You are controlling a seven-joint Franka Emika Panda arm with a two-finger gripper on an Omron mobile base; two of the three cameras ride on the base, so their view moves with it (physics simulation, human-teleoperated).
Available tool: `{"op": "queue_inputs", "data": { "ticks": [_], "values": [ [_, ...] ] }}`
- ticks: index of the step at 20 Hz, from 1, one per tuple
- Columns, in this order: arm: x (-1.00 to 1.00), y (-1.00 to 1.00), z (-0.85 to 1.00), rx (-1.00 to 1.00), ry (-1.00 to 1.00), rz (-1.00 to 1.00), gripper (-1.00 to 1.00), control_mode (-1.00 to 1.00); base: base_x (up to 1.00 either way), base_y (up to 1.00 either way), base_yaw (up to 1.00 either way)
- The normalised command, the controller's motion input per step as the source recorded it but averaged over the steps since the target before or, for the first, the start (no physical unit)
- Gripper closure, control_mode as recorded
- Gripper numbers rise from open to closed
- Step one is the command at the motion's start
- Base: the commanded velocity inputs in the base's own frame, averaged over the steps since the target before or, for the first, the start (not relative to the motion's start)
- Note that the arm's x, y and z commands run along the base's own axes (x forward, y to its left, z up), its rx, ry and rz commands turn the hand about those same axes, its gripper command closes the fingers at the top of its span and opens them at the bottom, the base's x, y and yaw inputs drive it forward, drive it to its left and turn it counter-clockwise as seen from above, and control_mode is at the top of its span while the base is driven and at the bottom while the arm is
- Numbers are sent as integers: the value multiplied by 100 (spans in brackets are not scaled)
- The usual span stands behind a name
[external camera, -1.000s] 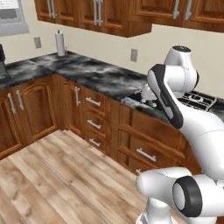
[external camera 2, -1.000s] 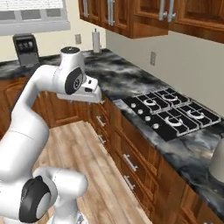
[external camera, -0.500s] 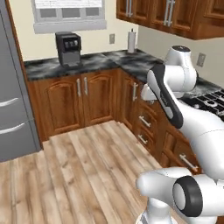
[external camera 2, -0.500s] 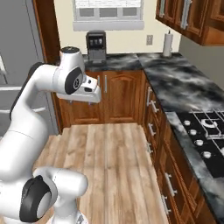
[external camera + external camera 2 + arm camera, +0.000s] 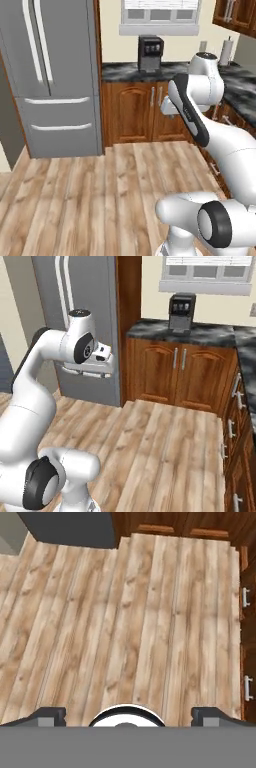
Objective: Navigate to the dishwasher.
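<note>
While the fridge (image 5: 55, 75) and coffee maker (image 5: 150, 53) sit ahead, no dishwasher's visible, so it could stop wrong. Tool (image 5: 128, 714) spread wide, holding nothing.

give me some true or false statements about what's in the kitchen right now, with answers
1. A grey double-door fridge stands left of the wooden cabinets. True.
2. A coffee machine sits on the dark marble counter. True.
3. The floor is white tile. False: it is light wood planks.
4. The gripper holds a mug. False: its fingers stand wide apart over bare floor.
5. A paper towel roll stands on the fridge. False: it stands on the counter.
</note>
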Motion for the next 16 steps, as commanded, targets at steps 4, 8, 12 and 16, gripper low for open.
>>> {"op": "queue_inputs", "data": {
  "ticks": [4, 8, 12, 16],
  "values": [
    [0, 0, 0, 0, 0, 0, -100, 100, 36, 1, 58],
    [0, 0, 0, 0, 0, 0, -100, 100, 56, 5, 65],
    [0, 0, 0, 0, 0, 0, -100, 100, 45, 0, 70],
    [0, 0, 0, 0, 0, 0, -100, 100, 44, 0, 71]
  ]
}}
